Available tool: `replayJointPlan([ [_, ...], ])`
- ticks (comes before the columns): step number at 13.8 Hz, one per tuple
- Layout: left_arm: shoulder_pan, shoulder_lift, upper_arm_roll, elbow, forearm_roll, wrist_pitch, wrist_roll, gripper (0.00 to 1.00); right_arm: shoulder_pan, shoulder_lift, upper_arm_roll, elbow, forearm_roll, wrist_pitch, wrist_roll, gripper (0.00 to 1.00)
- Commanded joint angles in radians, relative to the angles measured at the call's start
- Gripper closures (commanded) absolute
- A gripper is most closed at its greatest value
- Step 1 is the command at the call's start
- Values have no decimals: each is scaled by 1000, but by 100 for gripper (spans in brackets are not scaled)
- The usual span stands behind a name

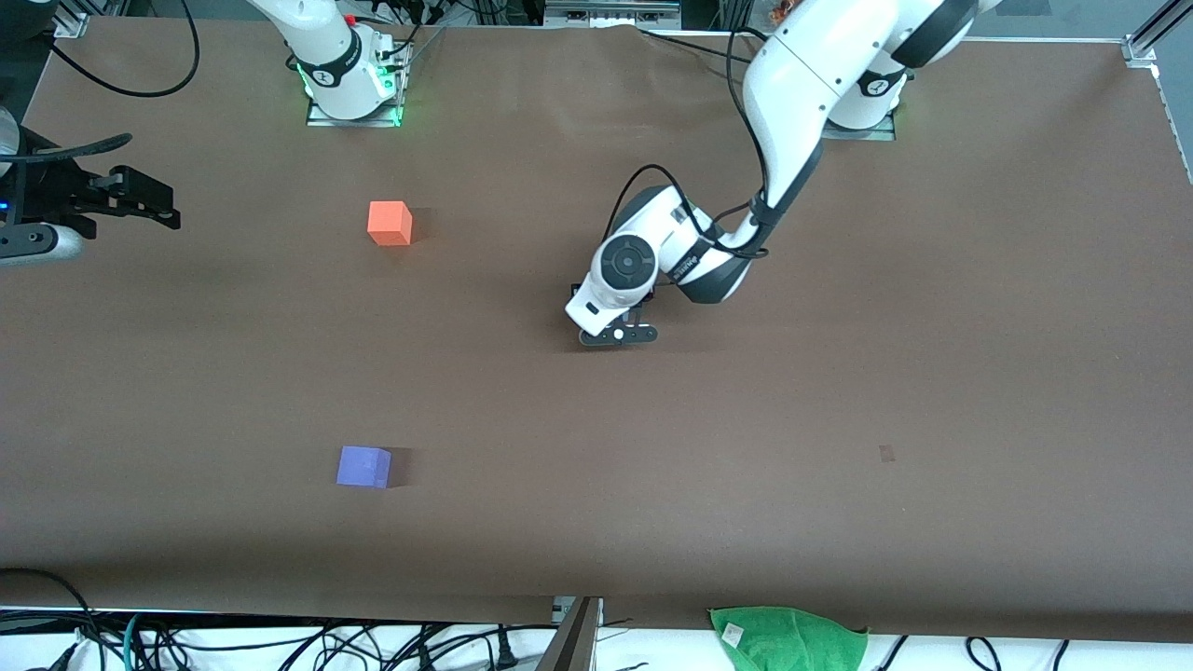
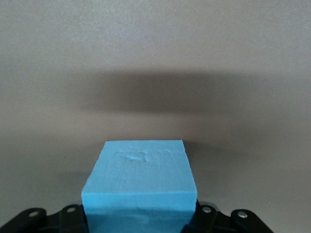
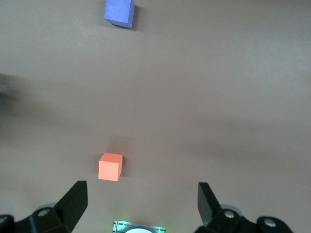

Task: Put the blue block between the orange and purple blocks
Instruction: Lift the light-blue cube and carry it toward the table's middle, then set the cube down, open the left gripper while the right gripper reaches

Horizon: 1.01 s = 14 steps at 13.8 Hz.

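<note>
One cube held: left gripper point(image 2: 141, 221) clamps blue block point(image 2: 141, 179) over mid-table. Right gripper point(image 3: 142, 196) spread wide, empty, waiting above orange block point(image 3: 110, 166); purple block point(image 3: 119, 12) well off.

Table cover: brown matte sheet point(image 1: 839, 419) spread over the whole work surface.
Mark: 1 small dark rectangular patch point(image 1: 886, 453) on the sheet, toward the left arm's end.
Cloth: 1 crumpled green towel point(image 1: 788, 638) at the table edge nearest the front camera.
Cables: black cords point(image 1: 280, 643) tangled along that same edge, below the sheet.
Frame: silver aluminium corner bracket point(image 1: 1142, 42) at the sheet's corner near the left arm's end.
</note>
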<state>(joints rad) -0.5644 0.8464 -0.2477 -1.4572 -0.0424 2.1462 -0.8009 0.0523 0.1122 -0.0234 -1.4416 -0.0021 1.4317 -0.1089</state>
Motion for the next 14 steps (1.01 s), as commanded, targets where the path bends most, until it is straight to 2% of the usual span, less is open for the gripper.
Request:
replayJointPlan([
  [1, -12, 25, 22, 31, 12, 1, -12, 44, -20, -3, 3, -2, 14, 3, 9, 0],
  [2, -14, 22, 22, 31, 18, 1, -1, 0, -22, -2, 3, -2, 14, 3, 9, 0],
  [8, 29, -76, 13, 32, 6, -28, -3, 0, -16, 18, 10, -3, 16, 4, -5, 0],
  [11, 49, -168, 10, 32, -46, -112, 5, 0, -8, 43, 16, -5, 19, 3, -2, 0],
  [14, 99, -240, 10, 32, -45, -263, 35, 0, 11, 63, 17, -6, 19, -8, -2, 0],
])
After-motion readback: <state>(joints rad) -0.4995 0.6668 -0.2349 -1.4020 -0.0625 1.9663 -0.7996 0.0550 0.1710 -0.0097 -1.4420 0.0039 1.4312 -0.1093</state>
